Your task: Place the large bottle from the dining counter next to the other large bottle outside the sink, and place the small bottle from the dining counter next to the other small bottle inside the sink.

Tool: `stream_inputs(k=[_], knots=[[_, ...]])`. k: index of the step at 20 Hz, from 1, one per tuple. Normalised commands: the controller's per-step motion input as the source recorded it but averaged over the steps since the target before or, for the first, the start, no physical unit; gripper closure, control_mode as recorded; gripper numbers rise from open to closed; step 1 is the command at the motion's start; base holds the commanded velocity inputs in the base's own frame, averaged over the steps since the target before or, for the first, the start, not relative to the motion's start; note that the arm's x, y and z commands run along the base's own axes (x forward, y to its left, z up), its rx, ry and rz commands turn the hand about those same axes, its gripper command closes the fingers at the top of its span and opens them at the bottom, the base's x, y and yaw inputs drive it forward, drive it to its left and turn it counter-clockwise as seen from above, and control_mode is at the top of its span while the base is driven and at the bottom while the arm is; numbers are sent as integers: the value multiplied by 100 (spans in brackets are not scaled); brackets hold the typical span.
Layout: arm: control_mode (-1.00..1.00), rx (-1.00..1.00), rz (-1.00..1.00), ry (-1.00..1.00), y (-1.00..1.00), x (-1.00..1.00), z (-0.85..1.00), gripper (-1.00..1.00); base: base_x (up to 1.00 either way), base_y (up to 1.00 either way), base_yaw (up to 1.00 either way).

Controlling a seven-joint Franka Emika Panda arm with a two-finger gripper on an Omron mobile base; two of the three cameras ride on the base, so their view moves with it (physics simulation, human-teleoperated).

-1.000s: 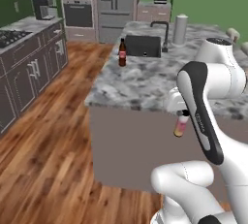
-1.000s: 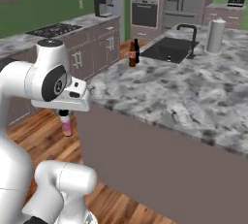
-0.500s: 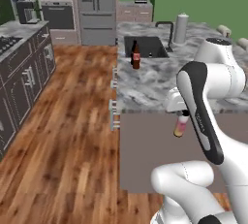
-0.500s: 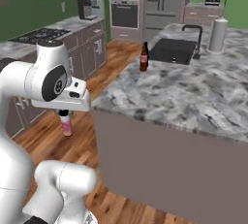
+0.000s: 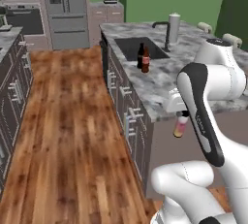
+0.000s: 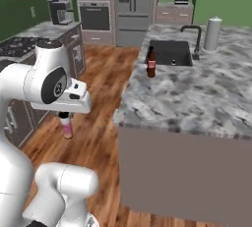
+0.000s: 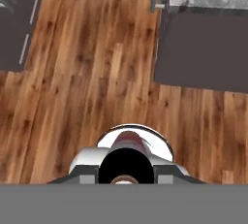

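My gripper is shut on the small bottle, a pinkish-red bottle hanging upright from the hand over the wooden floor, just off the near corner of the dining counter. From the hand view I look down on the small bottle's dark cap. The large bottle, brown with a red label, stands on the counter close beside the other large bottle, just outside the sink. The other small bottle is hidden.
A black faucet and a grey cylinder stand behind the sink. Cabinet fronts with handles run below the counter. The aisle has wood floor, with dark cabinets on its far side.
The whole picture has shifted: the base has turned and shifted a little at the counter's end, so the sink side now comes into view. The gripper still holds the small bottle the same way.
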Motion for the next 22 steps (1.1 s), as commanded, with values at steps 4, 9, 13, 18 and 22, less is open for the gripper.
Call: stream_inputs(k=[4,9,13,18,22], knots=[[100,0,0,0,0,0,0,100,86,100,-48],[100,0,0,0,0,0,0,100,81,100,-41],[100,0,0,0,0,0,0,100,67,100,-39],[100,0,0,0,0,0,0,100,65,100,-43],[100,0,0,0,0,0,0,100,58,100,-49]])
